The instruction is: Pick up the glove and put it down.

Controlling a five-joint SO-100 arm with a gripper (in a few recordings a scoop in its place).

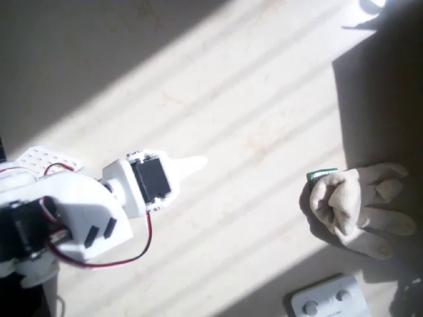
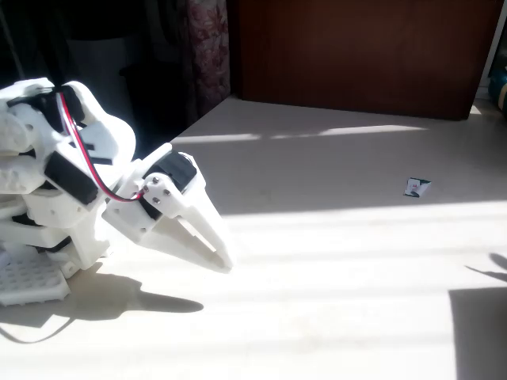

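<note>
Closest to the overhead camera is my white arm [image 1: 73, 218], folded up at the lower left with its red and black wires looping around the wrist. From up top, the gripper [image 1: 188, 166] pokes out to the right, and in the fixed view [image 2: 214, 245] its fingers look pressed together into one wedge, tip down near the table [image 1: 231, 79], pinching nothing. Meanwhile the glove [image 1: 357, 205] is sitting well apart from it, over at the right edge of the overhead view, half in sun and half in shadow, all bunched up with the stubby fingers pointing right. A small green-and-white card [image 1: 320, 174] touches its upper left corner, and a grey plate with two round buttons [image 1: 328, 300] lies just below it. My guess is the glove is light, floppy fabric, so it'll squish and drape rather than slip. I'd bite the fat lumpy fold on its left side, away from the card.
</note>
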